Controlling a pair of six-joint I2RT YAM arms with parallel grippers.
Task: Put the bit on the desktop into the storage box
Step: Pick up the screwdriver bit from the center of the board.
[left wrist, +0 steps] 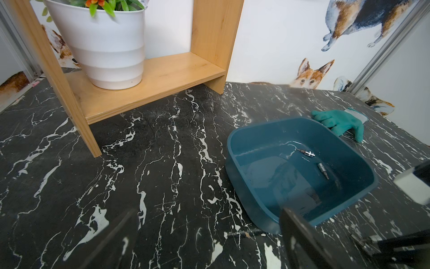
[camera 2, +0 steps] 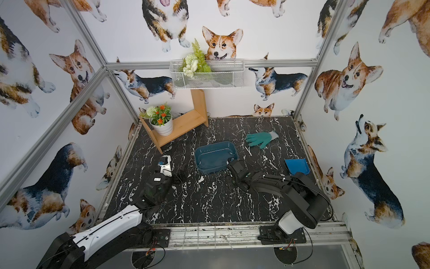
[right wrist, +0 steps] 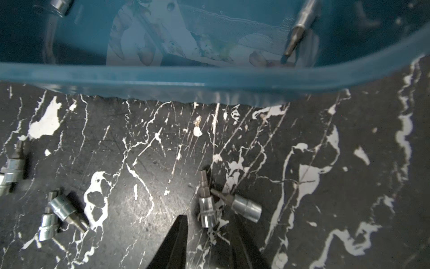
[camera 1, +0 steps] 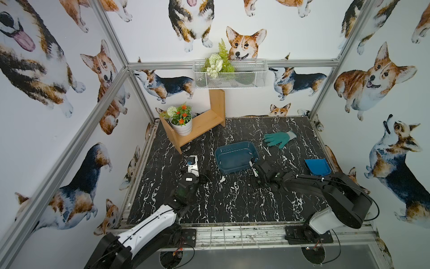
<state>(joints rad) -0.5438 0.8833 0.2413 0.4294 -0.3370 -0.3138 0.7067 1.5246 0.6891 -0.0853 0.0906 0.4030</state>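
Right gripper [right wrist: 208, 224] straddles bit [right wrist: 206, 209] on desktop [right wrist: 139, 158], just beside storage box [right wrist: 162, 76].

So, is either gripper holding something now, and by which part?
Nothing is held yet. The right gripper straddles the thick end of a bit without touching; the left gripper is open, empty.

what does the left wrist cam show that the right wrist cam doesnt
Only the left wrist: the wooden shelf, the white flower pot, the green glove and the full outline of the storage box. Only the right wrist: loose silver bits lying on the desktop outside the box, and the right gripper with its jaws either side of one. Both: the box, the marble desktop and the stored bits already inside the box.
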